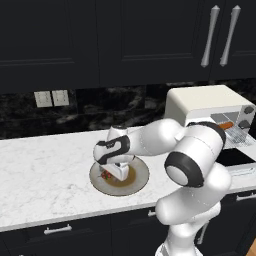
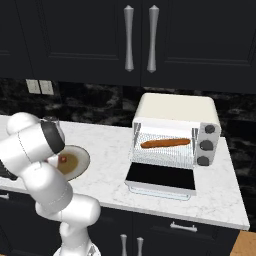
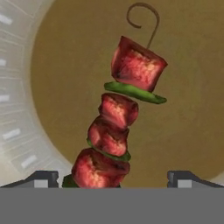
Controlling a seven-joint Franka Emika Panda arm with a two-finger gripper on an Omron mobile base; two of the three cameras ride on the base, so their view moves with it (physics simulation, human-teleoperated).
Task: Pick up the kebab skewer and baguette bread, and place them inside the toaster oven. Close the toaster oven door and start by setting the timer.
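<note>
Oven first: toaster oven (image 2: 175,131) stands with its door (image 2: 161,177) dropped flat, baguette bread (image 2: 165,143) lying on the rack. Kebab skewer (image 3: 118,127) lies on the plate (image 1: 141,175) — gripper (image 3: 113,178) poised low over it, jaws spread wide, apparently to straddle the skewer's near end.

White marble bench (image 2: 107,175) is carrying a round plate (image 2: 80,161) at left and the toaster oven (image 2: 175,131) sitting at right, well apart.

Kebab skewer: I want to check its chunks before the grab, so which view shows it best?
The hand view: the kebab skewer lies close on the plate, chunks distinct. The left base view and right base view catch just red specks beside the arm.
</note>
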